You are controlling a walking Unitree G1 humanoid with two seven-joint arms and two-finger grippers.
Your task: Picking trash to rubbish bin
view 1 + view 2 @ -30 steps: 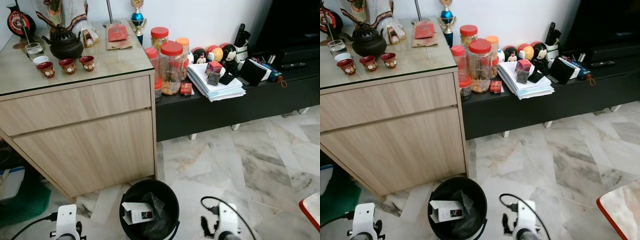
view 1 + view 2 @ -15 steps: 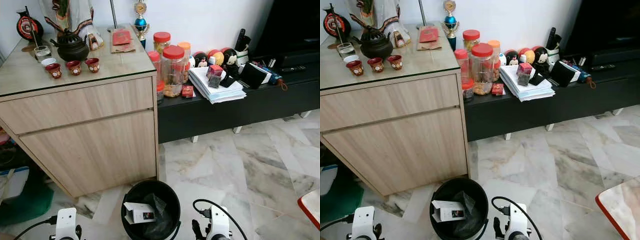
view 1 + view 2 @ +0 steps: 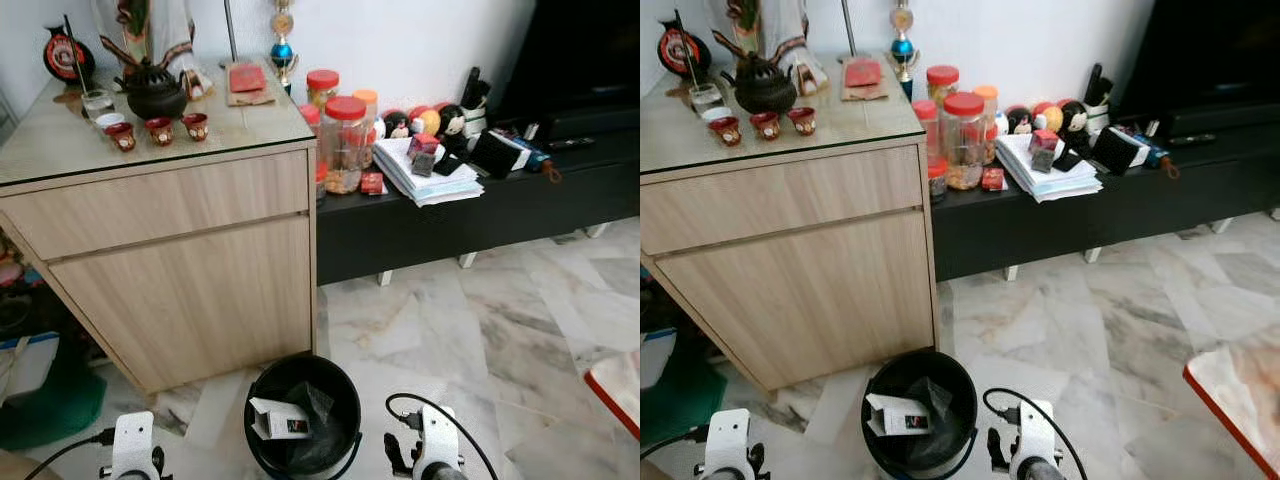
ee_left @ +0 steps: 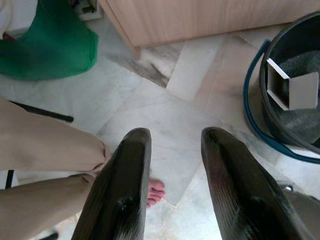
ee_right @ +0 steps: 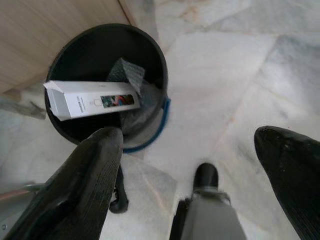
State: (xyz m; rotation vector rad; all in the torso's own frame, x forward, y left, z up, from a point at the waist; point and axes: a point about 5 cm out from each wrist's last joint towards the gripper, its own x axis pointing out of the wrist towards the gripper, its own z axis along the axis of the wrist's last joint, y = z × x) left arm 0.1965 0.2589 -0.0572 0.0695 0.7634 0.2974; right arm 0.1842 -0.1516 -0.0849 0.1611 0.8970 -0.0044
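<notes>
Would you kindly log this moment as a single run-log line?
stage: trash binned | white box inside black bin | left gripper: open, empty | right gripper: open, empty

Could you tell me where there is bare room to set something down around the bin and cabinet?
Free: marble floor between the rubbish bin and black TV bench; the cabinet top in front of the red cups. Crowded: the bench end with jars and papers.

No legible text — print on the white box (image 5: 90,102) too blurred.
</notes>
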